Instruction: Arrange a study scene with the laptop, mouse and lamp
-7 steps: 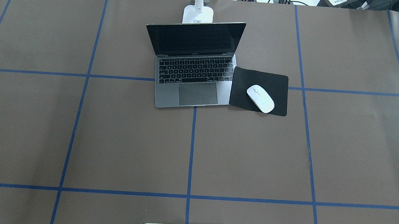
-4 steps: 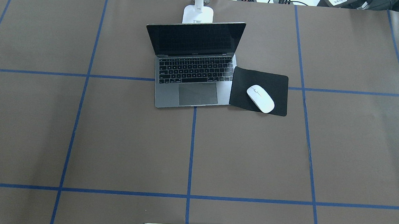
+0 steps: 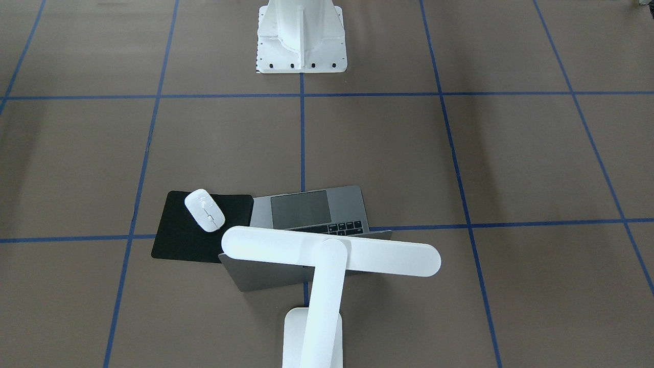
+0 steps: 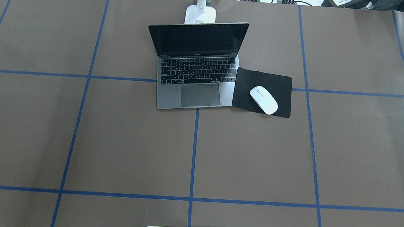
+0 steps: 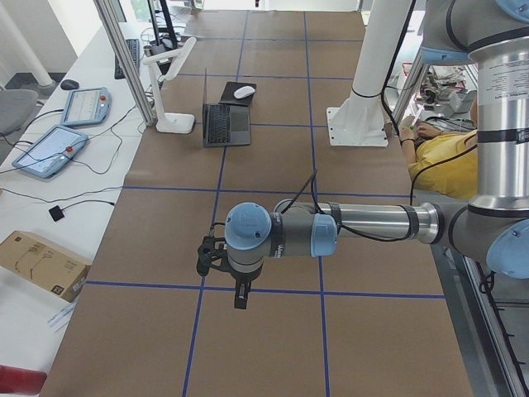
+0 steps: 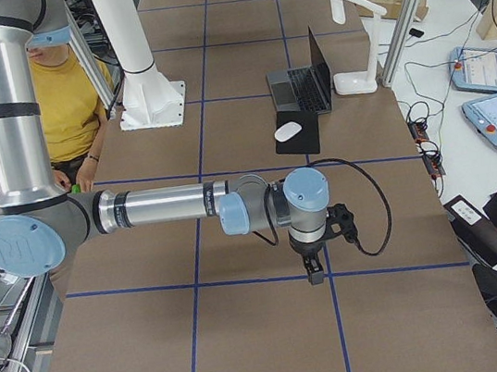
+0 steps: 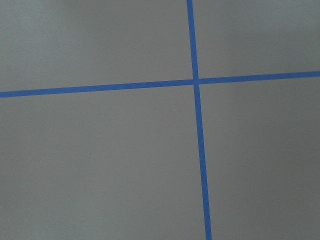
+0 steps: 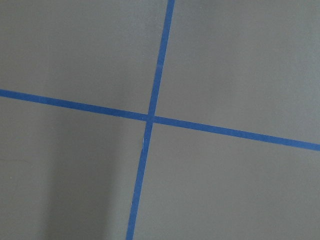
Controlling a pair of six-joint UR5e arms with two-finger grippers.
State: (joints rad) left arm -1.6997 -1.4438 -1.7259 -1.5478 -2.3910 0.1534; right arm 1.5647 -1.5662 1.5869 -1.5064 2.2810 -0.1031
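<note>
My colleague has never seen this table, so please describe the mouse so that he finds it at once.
Near the far edge of the brown table stands an open grey laptop. Directly to its right in the overhead view lies a flat black mat. The mouse is the small glossy white oval on that mat; the tall white lamp stands behind the laptop.
</note>
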